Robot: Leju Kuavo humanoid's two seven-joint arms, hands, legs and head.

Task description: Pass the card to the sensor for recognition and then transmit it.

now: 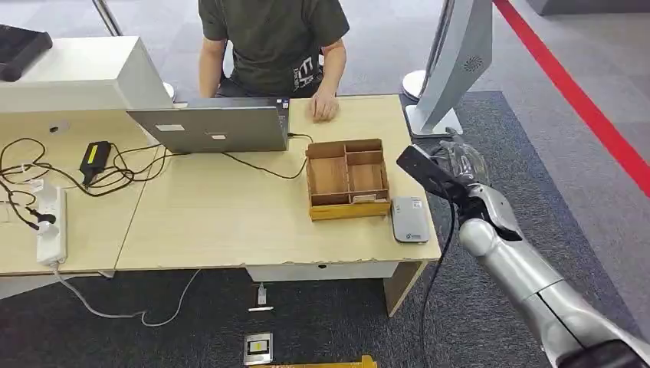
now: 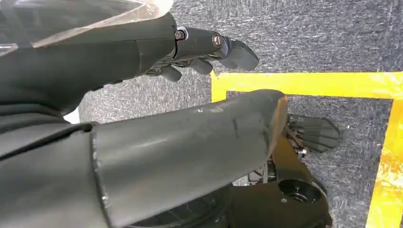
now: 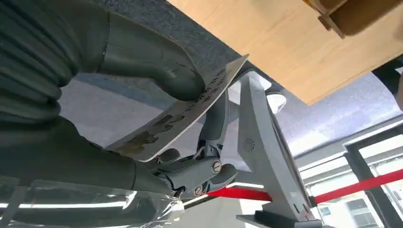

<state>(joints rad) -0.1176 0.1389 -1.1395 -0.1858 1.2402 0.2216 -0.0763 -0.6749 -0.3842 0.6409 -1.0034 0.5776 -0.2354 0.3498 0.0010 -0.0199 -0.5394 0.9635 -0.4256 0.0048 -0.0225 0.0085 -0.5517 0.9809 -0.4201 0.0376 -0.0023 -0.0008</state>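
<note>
Even, bright overhead light – soft shadows under the table (image 1: 230,230). Head view sharp; both wrist views blur up close, with window glare lower right in the right one.

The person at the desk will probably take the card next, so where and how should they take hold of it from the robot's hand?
Probably the free far end of the card, pinched across its flat faces from the desk side; the right hand clamps its near half under the thumb.

Pretty standard office setup: light wood desk (image 1: 230,222) on dark grey carpet (image 1: 322,322), with a red barrier belt stretched above the floor. Yellow tape (image 2: 304,83) marks the carpet, and a grey stand (image 1: 452,69) sits just off the desk's far corner.
</note>
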